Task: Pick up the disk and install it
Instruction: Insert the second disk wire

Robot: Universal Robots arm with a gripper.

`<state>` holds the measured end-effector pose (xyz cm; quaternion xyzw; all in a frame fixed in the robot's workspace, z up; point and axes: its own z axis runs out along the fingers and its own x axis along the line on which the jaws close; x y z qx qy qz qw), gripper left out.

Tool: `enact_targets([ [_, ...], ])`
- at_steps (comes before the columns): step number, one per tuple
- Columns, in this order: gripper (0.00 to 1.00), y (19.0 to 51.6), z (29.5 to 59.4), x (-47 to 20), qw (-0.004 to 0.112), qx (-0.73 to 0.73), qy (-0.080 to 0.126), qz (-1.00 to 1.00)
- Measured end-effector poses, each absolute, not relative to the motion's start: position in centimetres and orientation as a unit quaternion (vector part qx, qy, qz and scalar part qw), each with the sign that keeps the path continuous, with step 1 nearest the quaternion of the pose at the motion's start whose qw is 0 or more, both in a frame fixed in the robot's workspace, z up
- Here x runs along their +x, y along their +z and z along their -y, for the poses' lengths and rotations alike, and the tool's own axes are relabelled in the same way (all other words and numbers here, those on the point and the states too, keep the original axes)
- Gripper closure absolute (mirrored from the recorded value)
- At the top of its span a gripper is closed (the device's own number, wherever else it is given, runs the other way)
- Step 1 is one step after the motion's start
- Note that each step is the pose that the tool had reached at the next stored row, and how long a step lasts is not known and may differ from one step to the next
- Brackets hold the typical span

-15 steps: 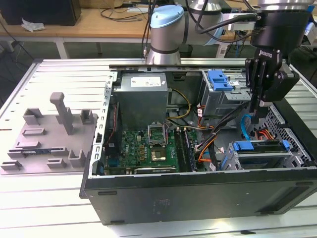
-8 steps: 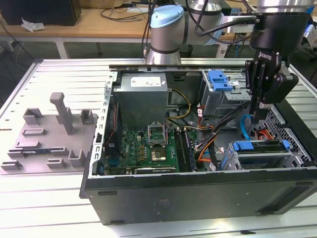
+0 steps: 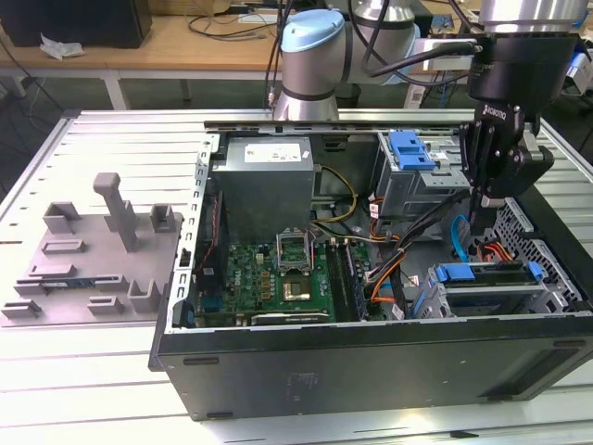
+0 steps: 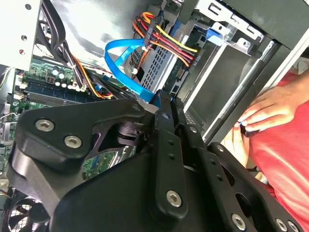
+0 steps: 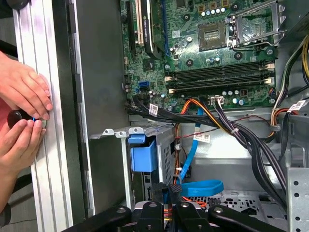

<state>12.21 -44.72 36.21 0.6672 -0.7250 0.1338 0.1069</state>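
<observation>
The disk (image 3: 489,293) lies flat in the drive cage at the case's corner on the exterior view's right. Its silver body is framed by a blue carrier (image 3: 468,273). In the first wrist view its blue carrier end (image 5: 144,154) and perforated silver side sit inside the cage. My gripper (image 3: 477,221) hangs just above the disk's inner end, beside a blue data cable (image 3: 456,243). Its fingers stand shut with the blue cable held between them, as both wrist views show (image 5: 169,191) (image 4: 161,104).
The open computer case (image 3: 371,357) holds a motherboard (image 3: 278,278), a grey power supply (image 3: 264,181) and cable bundles (image 5: 227,125). A grey fixture (image 3: 93,250) lies on the exterior view's left. A person's hands (image 5: 24,111) rest on the aluminium rail beside the case.
</observation>
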Motion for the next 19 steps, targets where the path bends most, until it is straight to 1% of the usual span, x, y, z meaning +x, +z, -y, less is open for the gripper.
enact_targets([
  [15,0.84,36.21,45.15,12.32,0.107,0.667,0.134,0.725],
  [19,0.84,36.21,45.51,12.52,0.103,0.668,0.130,0.726],
])
